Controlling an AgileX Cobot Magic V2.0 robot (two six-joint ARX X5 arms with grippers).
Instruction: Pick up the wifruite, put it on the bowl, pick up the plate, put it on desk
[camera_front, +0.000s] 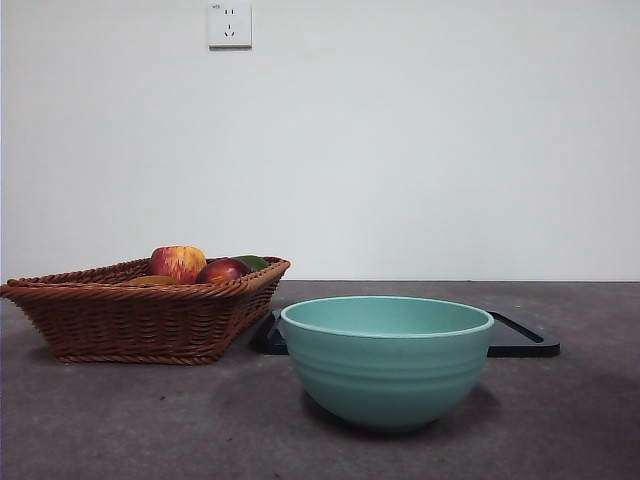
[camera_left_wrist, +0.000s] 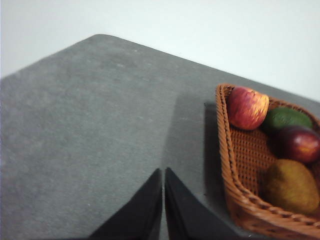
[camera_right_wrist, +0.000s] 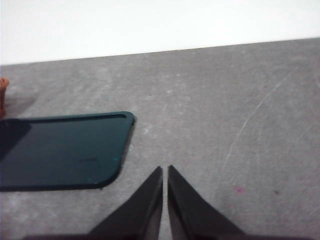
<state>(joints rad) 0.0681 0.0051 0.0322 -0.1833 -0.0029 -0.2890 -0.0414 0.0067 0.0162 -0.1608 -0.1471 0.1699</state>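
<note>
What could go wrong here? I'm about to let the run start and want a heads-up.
The wifruite lies in the wicker basket close to a dark red fruit and the basket wall, so the shut left claw could nudge a neighbour or catch the weave. The dark tray lies flat on the desk behind the bowl, so the shut right claw may struggle to get under its edge.

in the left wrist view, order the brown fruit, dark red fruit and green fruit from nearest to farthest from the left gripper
From the left gripper, jaws together over the desk beside the basket:
1. The wifruite, in the basket corner closest to the gripper.
2. The dark red fruit, just beyond it.
3. The green fruit, at the basket's far end beside the streaked apple.
</note>
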